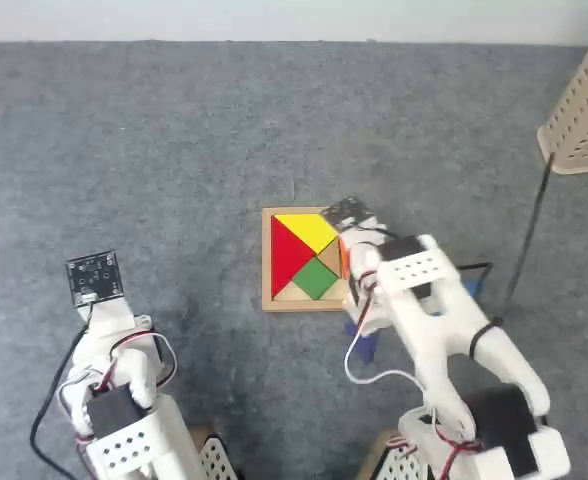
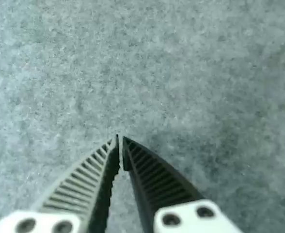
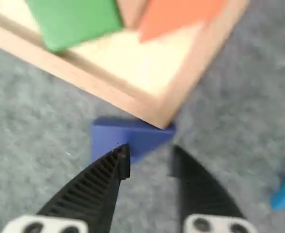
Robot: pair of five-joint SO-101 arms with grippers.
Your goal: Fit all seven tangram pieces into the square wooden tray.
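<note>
Your right gripper: jaws part-open, empty, at the dark blue triangular wooden piece lying outside, against a corner of the square wooden tray; your left gripper: jaws closed, empty, above grey carpet.

Left arm: white, folded low over its base at the near-left side, wrist pointing away from the base. Left gripper: two black ribbed fingers pressed together, tips meeting, aimed downward. Right arm: white, stretched forward and inward from its base at the near-right side, loose white cable hanging beside it. Right gripper: two black ribbed prongs spread apart, tips level, aimed downward.
</note>
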